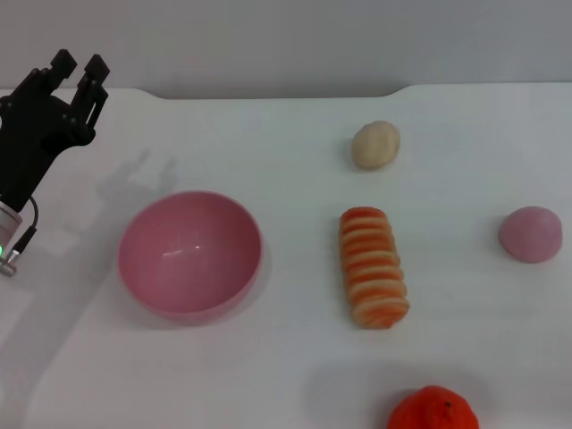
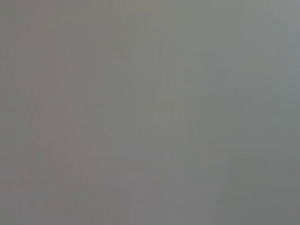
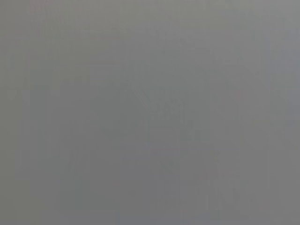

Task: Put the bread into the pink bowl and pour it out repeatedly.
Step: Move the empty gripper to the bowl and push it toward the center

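Observation:
The bread (image 1: pixel 372 266), an orange and cream striped ridged roll, lies on the white table right of centre. The pink bowl (image 1: pixel 189 255) stands upright and empty to its left, a hand's width apart from it. My left gripper (image 1: pixel 79 64) is raised at the far left, above and behind the bowl, open and holding nothing. My right gripper is out of the head view. Both wrist views show only plain grey.
A small round beige lump (image 1: pixel 375 145) lies behind the bread. A small pink dome (image 1: pixel 530 234) sits at the right. An orange fruit (image 1: pixel 433 409) sits at the front edge. The table's back edge (image 1: pixel 268 95) meets a grey wall.

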You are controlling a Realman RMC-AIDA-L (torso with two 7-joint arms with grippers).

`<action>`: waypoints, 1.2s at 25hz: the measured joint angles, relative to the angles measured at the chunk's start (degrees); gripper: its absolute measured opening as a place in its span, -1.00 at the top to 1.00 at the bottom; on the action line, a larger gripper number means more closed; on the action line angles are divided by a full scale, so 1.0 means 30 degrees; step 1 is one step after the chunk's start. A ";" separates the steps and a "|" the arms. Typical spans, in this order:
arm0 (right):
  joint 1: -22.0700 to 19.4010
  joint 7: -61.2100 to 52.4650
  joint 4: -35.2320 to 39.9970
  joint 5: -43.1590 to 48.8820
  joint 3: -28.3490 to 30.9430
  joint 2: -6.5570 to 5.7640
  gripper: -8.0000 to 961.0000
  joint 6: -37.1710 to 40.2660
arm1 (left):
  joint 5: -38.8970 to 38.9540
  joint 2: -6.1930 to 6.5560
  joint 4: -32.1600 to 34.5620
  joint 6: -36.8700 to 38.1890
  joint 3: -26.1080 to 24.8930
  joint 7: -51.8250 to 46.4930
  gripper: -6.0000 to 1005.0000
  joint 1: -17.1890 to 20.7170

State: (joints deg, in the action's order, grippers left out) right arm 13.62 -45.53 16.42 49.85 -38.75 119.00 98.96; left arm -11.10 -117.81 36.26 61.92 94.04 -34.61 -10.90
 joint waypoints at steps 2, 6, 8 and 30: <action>-0.0001 -0.0003 -0.0025 -0.0004 0.0000 0.0001 0.01 0.0002 | 0.0002 -0.0008 -0.0027 -0.0003 -0.0001 0.0001 0.15 0.0000; 0.0000 -0.0005 -0.0075 -0.0007 0.0000 0.0000 0.01 0.0003 | 0.0031 -0.0016 -0.0049 -0.0015 0.0073 0.0009 0.15 0.0005; -0.0001 -0.0005 -0.0199 -0.0007 -0.0001 -0.0002 0.01 0.0012 | 0.0038 -0.0018 -0.0019 -0.0016 0.0088 0.0009 0.15 0.0023; -0.0030 0.0001 -0.0345 0.0049 0.0000 -0.0060 0.01 0.0033 | -0.2506 0.0474 0.4350 -0.5312 -0.0002 -0.3055 0.15 -0.0105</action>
State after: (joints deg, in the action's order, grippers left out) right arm 13.53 -45.52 15.38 49.99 -38.75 118.82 99.06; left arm -18.62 -116.39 49.31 45.98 94.03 -43.77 -11.22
